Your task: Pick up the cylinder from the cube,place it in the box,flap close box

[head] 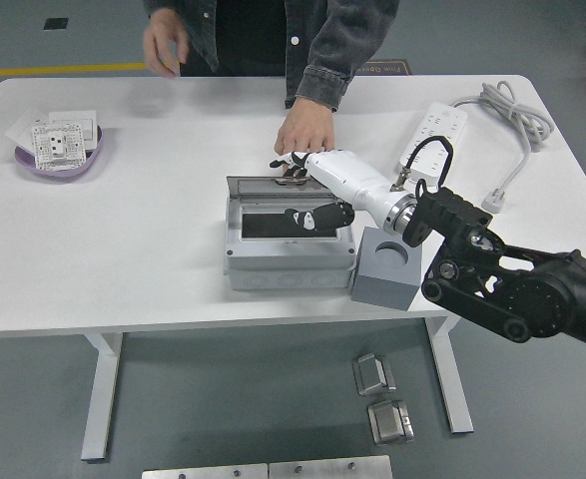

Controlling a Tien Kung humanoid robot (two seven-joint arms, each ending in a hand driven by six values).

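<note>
The grey cube [385, 267] stood on the tabletop [143, 249] just to the right of the box [288, 235], and the round socket in its top was empty, so I judged the lifting step finished. The cylinder itself I could not make out; the box opening showed only dark, and I could not tell whether it lay inside. The right robot hand [302, 192] reached over the box with its fingers loosely spread and gripping nothing, fingertips on or just above the clear flap [273, 184], which was partway lowered but not fully shut. A person's hand [305, 130] rested on the tabletop just behind the box. Closing the flap looked like the step left.
</note>
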